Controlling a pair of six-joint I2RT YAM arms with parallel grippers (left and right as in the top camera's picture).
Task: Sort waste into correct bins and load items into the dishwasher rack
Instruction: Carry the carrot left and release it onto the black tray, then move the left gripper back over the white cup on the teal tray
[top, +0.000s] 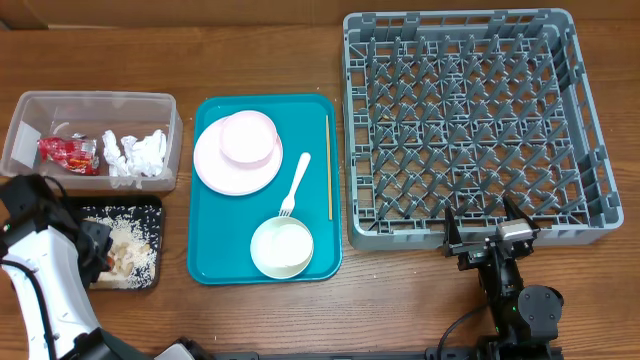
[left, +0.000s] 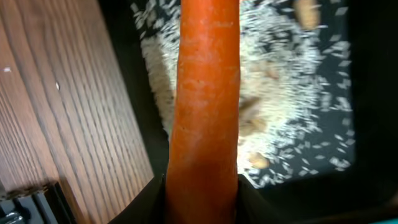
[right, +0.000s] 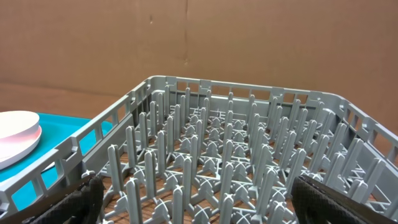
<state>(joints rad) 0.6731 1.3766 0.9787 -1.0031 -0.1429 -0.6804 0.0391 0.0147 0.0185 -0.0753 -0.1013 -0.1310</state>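
My left gripper (left: 202, 199) is shut on the orange carrot (left: 205, 93) and holds it over the black tray (top: 150, 207), which has loose rice (left: 292, 93) in it. The clear tub (top: 20, 135) holds the red wrapper (top: 68, 152) and white tissue (top: 135, 152). The pale pink plate (top: 212, 168) carries a smaller pale pink bowl (top: 248, 137). A white fork (top: 296, 183), a chopstick (top: 328, 165) and a white bowl (top: 281, 247) lie nearby. My right gripper (top: 484, 228) is open and empty at the front edge of the grey dishwasher rack (top: 460, 120), whose pegs fill the right wrist view (right: 211, 143).
The dishes lie on a teal serving tray (top: 225, 250) between the bins and the rack. My left arm (top: 40, 270) covers the black tray's left side. A brown cardboard wall (right: 186, 37) stands behind the rack.
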